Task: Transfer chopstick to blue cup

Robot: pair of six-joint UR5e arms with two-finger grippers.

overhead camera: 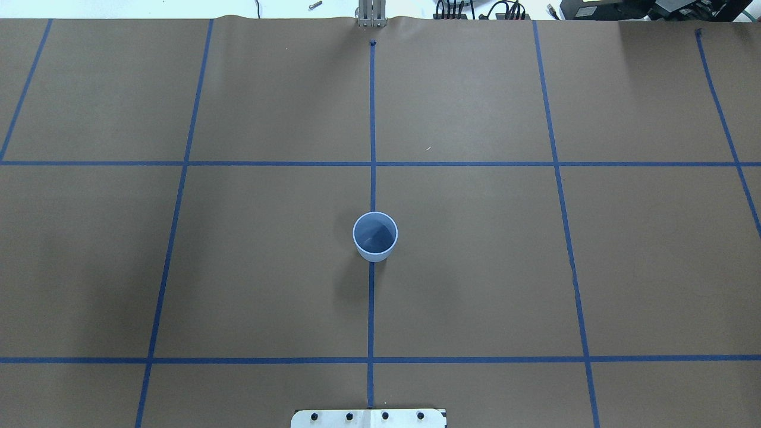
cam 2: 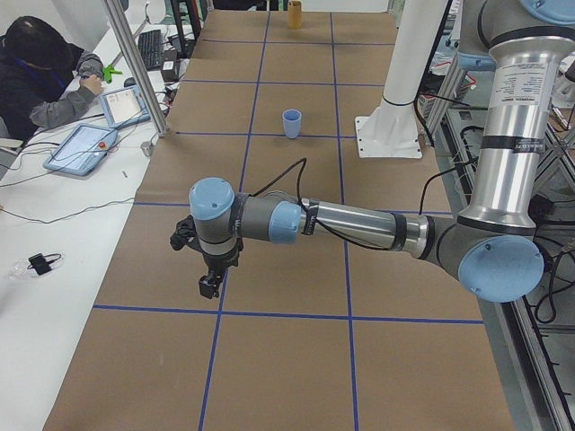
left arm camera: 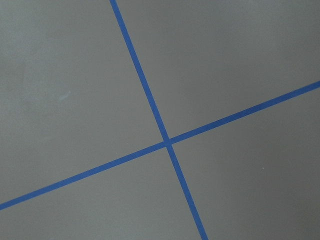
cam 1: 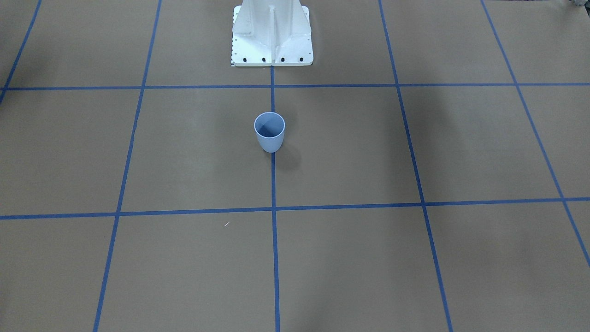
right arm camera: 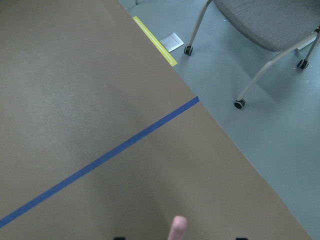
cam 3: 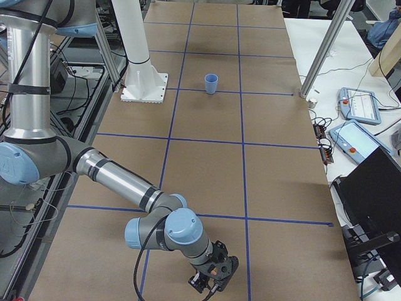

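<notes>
- Poking up at the bottom edge of my right wrist view is the chopstick (right arm camera: 177,227): only its rounded salmon-pink tip shows, over the brown paper.
- 2 dark bits sit at that same edge, 1 on each side of the tip and apart from it. I cannot tell from this whether my right gripper (cam 3: 213,279) clamps the stick or how wide it stands.
- That gripper hangs low over the table's end on my right, near the paper's edge. Beyond the edge my wrist camera sees the floor (right arm camera: 260,150), a yellow strip (right arm camera: 154,41) and a wheeled chair (right arm camera: 270,20).
- The blue cup (overhead camera: 375,236) stands upright with its mouth open to the top, on the middle blue tape line (overhead camera: 371,309). It is a short way in front of my white pedestal (cam 1: 272,41) and well apart from both my grippers.
- My left gripper (cam 2: 208,285) points down above the table (overhead camera: 475,267) toward its left end. Its fingers are too small in the side view for me to tell whether they are apart or together.
- My left wrist camera shows only paper and 1 tape crossing (left arm camera: 167,142).
- At the side bench a person (cam 2: 45,81) sits by 2 tablets (cam 2: 81,148).
</notes>
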